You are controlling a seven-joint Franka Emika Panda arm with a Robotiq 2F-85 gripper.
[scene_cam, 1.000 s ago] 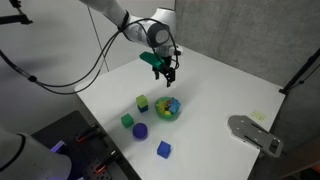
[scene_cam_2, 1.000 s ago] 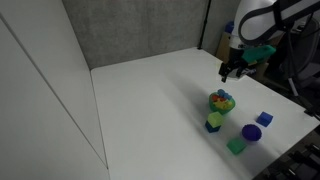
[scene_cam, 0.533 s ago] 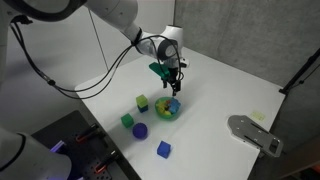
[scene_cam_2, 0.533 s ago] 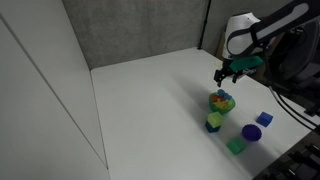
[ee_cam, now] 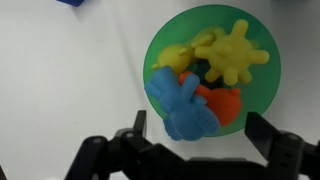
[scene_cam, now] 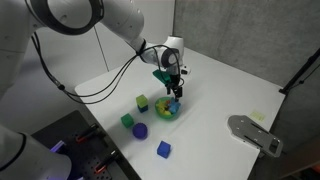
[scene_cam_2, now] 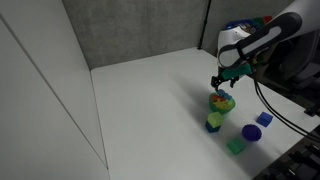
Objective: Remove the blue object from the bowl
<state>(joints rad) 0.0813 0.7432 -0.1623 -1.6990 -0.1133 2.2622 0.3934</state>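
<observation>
Blue object (ee_cam: 183,105) lies in bowl (ee_cam: 165,35), long axis diagonal in wrist view; hand (ee_cam: 195,130) wide open above.

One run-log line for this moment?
phase: pre-grasp | end effector: open, above bowl | blue object: in bowl, not gripped

Light is even and diffuse. White tabletop (scene_cam: 225,85) reads bright, close to washed out in one exterior view, duller grey in the other. Shadows there are soft and faint. Exterior frames are coarse, small items indistinct. Wrist view: bowl (ee_cam: 265,105) colours saturated, fairly sharp; claw (ee_cam: 197,140) dark and slightly soft along the bottom edge.
</observation>
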